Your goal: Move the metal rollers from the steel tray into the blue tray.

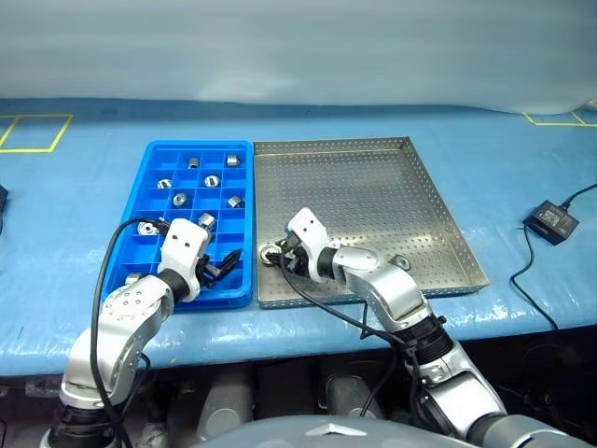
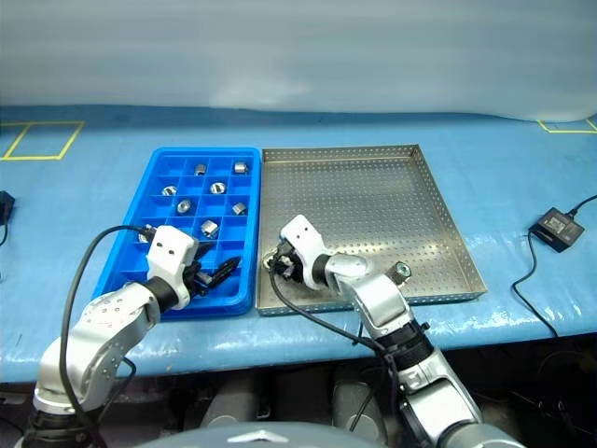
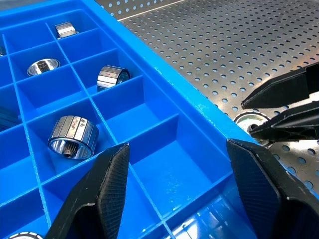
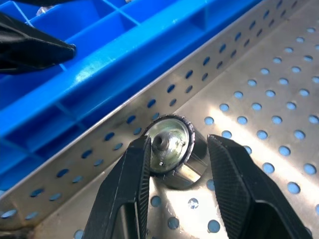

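Note:
The steel tray (image 1: 373, 182) lies right of the blue tray (image 1: 201, 146) on the blue table. My right gripper (image 4: 177, 159) is shut on a metal roller (image 4: 172, 144) that rests on the perforated floor at the steel tray's front left corner, close to the rim beside the blue tray. Another roller (image 1: 399, 262) lies near the steel tray's front edge, right of my right arm. Several rollers (image 1: 211, 180) sit in the blue tray's compartments. My left gripper (image 1: 224, 264) hovers open over the blue tray's front right compartments, holding nothing.
A black power adapter (image 1: 550, 222) with its cable lies on the table to the right of the steel tray. Yellow tape marks (image 1: 37, 131) show at the far left and far right. Both trays sit close to the table's front edge.

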{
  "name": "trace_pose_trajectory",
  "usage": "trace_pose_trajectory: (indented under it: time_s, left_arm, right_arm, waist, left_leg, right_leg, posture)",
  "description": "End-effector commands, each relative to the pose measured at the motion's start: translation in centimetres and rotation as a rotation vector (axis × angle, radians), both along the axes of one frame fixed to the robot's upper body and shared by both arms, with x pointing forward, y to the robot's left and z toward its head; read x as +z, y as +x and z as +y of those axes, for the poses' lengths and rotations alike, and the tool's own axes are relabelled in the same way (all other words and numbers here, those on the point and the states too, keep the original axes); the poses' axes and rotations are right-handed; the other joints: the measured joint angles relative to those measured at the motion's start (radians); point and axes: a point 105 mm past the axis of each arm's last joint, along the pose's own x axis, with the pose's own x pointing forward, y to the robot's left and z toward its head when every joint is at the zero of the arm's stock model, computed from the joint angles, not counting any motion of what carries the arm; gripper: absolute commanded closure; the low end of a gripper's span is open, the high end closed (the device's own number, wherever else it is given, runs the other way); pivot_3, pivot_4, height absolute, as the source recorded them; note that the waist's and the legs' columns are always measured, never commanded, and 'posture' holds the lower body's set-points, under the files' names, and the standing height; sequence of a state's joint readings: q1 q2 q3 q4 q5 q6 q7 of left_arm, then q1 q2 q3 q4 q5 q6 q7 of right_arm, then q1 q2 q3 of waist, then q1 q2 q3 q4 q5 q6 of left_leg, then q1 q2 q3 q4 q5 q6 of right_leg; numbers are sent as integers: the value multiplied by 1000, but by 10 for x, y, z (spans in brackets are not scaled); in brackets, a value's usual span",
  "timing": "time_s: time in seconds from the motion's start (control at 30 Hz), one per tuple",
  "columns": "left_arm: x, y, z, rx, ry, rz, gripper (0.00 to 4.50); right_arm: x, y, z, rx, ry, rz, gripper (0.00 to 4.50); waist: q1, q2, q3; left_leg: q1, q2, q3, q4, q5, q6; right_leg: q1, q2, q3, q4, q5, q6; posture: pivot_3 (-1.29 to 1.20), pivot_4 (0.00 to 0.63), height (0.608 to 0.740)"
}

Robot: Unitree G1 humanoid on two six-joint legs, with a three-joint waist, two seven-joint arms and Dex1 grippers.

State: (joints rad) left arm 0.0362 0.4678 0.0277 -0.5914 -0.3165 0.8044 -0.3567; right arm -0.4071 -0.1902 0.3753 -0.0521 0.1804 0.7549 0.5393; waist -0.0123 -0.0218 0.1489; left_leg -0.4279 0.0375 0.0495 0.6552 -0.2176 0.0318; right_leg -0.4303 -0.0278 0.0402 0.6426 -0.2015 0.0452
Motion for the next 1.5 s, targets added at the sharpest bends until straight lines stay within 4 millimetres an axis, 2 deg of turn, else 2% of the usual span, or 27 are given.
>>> trace_pose_trajectory:
  time_s: [0.03,0.1,0.27,0.4,0.57,0.7,0.83,0.9,1.03,1.17,1.23,1.37,1.47,1.5]
  left_arm:
    - [9,1,0,-3,8,-40,1138]
    - [9,1,0,-2,9,-41,1138]
    - [9,1,0,-1,8,-42,1138]
    - [11,0,9,29,18,-48,1138]
    - [17,-2,30,110,41,-66,1138]
    - [18,-4,43,177,63,-66,1138]
    - [15,-7,42,186,61,-57,1138]
    - [14,-8,40,186,57,-54,1138]
    - [14,-10,38,186,51,-52,1138]
    - [12,-11,37,186,49,-48,1138]
    - [12,-10,36,181,48,-46,1138]
    - [13,-7,29,153,35,-49,1138]
    - [13,-5,21,126,22,-50,1138]
    - [14,-3,16,108,2,-57,1138]
  right_arm:
    - [-12,1,-7,-32,-39,42,3019]
    - [-11,1,-7,-32,-40,40,3441]
    - [-3,5,-9,-57,-25,15,3473]
    - [23,7,-6,-54,51,-37,3473]
    - [70,-3,22,52,150,-147,3473]
    - [88,-19,52,173,211,-163,3473]
    - [82,-21,71,216,200,-155,3473]
    - [71,-15,75,203,170,-139,3473]
    - [56,-4,74,164,131,-126,3473]
    - [51,3,69,140,115,-136,3473]
    - [50,4,67,130,107,-144,2750]
    - [64,-2,64,140,146,-195,1587]
    - [78,0,50,84,179,-242,1587]
    - [82,4,38,38,161,-269,1587]
  waist:
    - [0,0,0]
    - [-2,0,0]
    - [-2,0,0]
    - [-1,0,0]
    - [-3,0,1]
    - [0,0,1]
    - [7,0,1]
    - [10,-1,1]
    - [13,-1,1]
    - [15,-1,1]
    - [15,-1,1]
    - [16,-1,1]
    - [16,-1,1]
    - [16,-1,1]
  left_leg:
    - [0,0,0,0,0,0]
    - [0,0,0,0,0,0]
    - [0,0,0,0,0,0]
    - [0,0,0,0,0,0]
    - [-3,0,0,-1,0,0]
    - [-3,1,0,-3,0,0]
    - [-3,0,-1,-4,0,0]
    - [-3,-1,-1,-4,0,0]
    - [-2,-1,0,-3,0,0]
    - [-2,0,-1,-4,0,-1]
    - [-2,0,-1,-4,0,-1]
    - [-2,0,-1,-4,0,-1]
    - [-3,0,-1,-4,0,-1]
    - [-3,0,-1,-4,0,-1]
  right_leg:
    - [0,0,0,0,0,0]
    - [0,0,0,0,0,0]
    - [0,0,0,0,0,0]
    - [0,0,0,0,0,0]
    - [-3,0,0,0,0,-1]
    - [-4,2,0,0,0,-2]
    - [-3,1,-1,0,0,-3]
    - [-3,0,-1,-1,0,-4]
    - [-2,-1,-1,-1,1,-3]
    - [-3,0,-2,0,0,-4]
    - [-3,0,-2,0,0,-4]
    - [-2,0,-2,0,0,-4]
    - [-3,-1,-2,0,0,-4]
    - [-3,-1,-2,-1,0,-4]
  posture:
    - [35,150,740]
    - [35,150,740]
    - [35,150,740]
    - [38,150,740]
    - [63,150,740]
    - [83,150,740]
    - [104,150,740]
    - [115,150,740]
    - [120,150,740]
    - [115,150,740]
    - [108,150,740]
    - [95,150,740]
    - [81,150,740]
    - [78,150,740]
